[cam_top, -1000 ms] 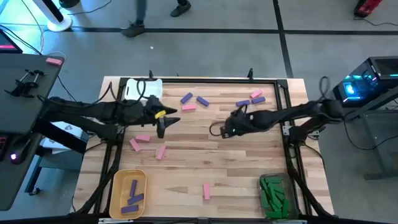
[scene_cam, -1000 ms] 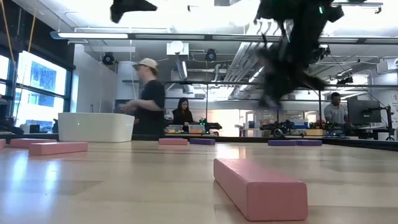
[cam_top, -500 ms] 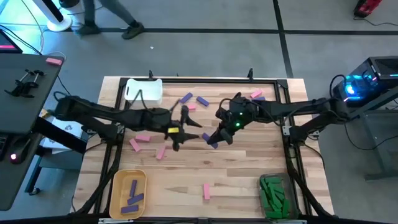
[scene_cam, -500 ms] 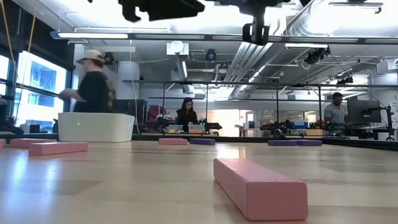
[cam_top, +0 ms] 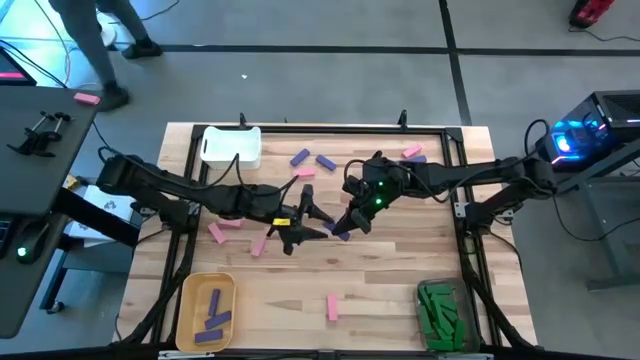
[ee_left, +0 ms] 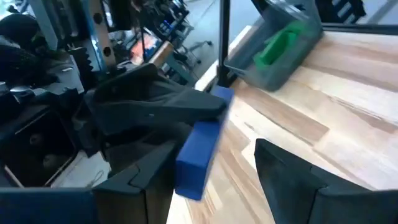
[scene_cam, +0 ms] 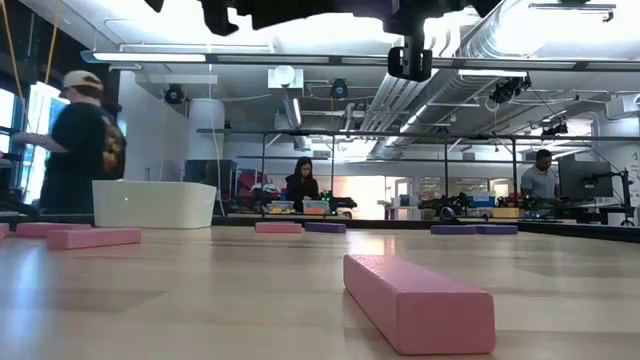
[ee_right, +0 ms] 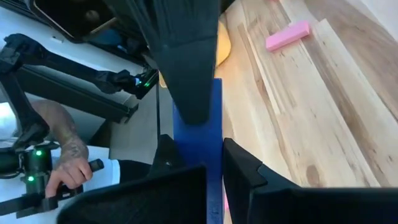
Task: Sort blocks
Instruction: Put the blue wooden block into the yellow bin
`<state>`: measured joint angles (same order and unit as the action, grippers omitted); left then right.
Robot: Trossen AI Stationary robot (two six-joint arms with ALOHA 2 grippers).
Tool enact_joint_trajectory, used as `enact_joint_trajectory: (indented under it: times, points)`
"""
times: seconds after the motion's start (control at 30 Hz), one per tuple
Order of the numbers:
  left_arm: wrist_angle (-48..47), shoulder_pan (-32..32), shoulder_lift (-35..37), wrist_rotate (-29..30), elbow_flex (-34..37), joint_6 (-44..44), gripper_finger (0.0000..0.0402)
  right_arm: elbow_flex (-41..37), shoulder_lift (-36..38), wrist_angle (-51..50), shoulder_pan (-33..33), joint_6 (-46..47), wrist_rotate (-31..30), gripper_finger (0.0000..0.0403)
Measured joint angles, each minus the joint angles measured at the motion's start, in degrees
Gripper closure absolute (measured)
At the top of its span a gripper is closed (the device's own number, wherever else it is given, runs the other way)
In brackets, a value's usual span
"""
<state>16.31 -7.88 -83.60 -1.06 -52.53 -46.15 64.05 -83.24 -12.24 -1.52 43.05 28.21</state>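
I've got both arms meeting mid-table. R gripper [cam_top: 345, 228] is clamped on a purple block [cam_top: 343, 234], held up off the wood; in the r wrist view that block [ee_right: 208, 152] runs between my own fingers and the other arm's fingers pinch-side. L gripper [cam_top: 318, 224] sits right at it w/ fingers spread wide around the block's other end [ee_left: 200, 155], not closed on it as far as I can tell. Rest of the blocks: pink ones [cam_top: 226, 228] lie toward the table's left edge, one pink [cam_top: 332, 307] near the front edge, a few purple and pink [cam_top: 312, 162] toward the back edge. Yellow bin [cam_top: 187, 300] at front-left corner has purple blocks in it, clear bin [cam_top: 428, 292] at front-right corner has green ones, white bin [cam_top: 230, 146] at back-left corner. Person [scene_cam: 75, 140] walking past beyond the table.
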Motion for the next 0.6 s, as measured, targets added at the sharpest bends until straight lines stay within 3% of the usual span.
enact_joint_trajectory:
  times: [0.13, 0.3, 0.4, 0.6]
  points:
    - [5.06, 0.02, -2.57, -0.37, -0.17, 2.25, 0.0202, 0.00, -0.45, 0.48, 0.00, 0.00, 0.19, 0.0400]
    - [4.87, -0.18, -6.12, -0.51, -2.58, 4.45, 0.0228, -0.04, -0.57, -0.06, 0.00, 0.48, 0.98, 0.0400]
    - [4.69, -0.55, -6.99, -1.43, -4.29, 5.41, 0.0265, -0.04, -0.55, 0.58, 0.00, 0.44, 2.03, 0.0400]
    - [-0.74, -0.72, -6.98, -1.80, -6.72, 6.46, 0.0377, -0.04, -0.55, 0.67, -0.32, 1.63, 2.57, 0.0393]
